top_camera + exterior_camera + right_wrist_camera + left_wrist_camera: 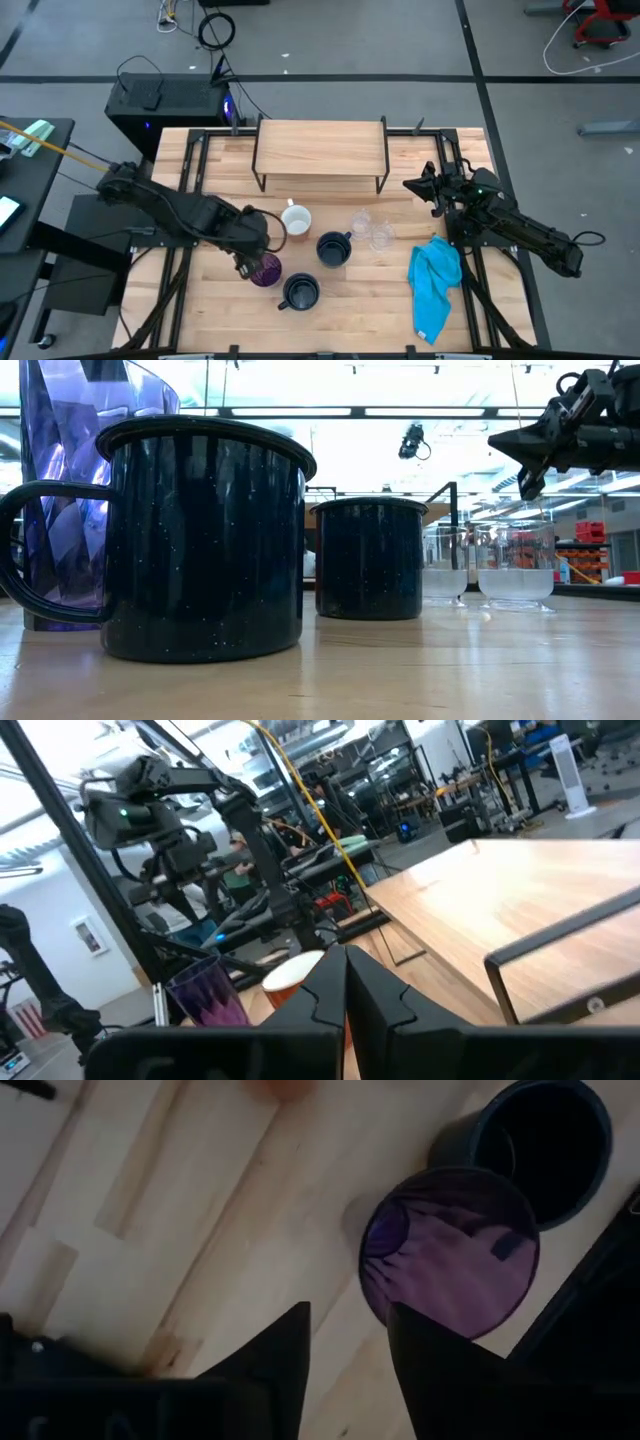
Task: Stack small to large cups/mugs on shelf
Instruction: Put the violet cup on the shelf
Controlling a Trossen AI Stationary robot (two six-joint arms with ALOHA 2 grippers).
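Tabletop (210,330) of light wood planks fills our high view, set on grey floor with a black case at its 11 o'clock corner. We see the left gripper (248,264) at about 8 o'clock from centre, fingers parted just above the purple tumbler (266,270), not gripping it. Clustered mid-table stand the white-and-orange mug (297,221), two navy mugs (333,249) and two clear glasses (370,230). The shelf (320,148) sits at 12 o'clock, its top bare. A blue cloth (434,285) lies at 4 o'clock. The right gripper (412,185) waits closed at 2 o'clock, holding nothing.
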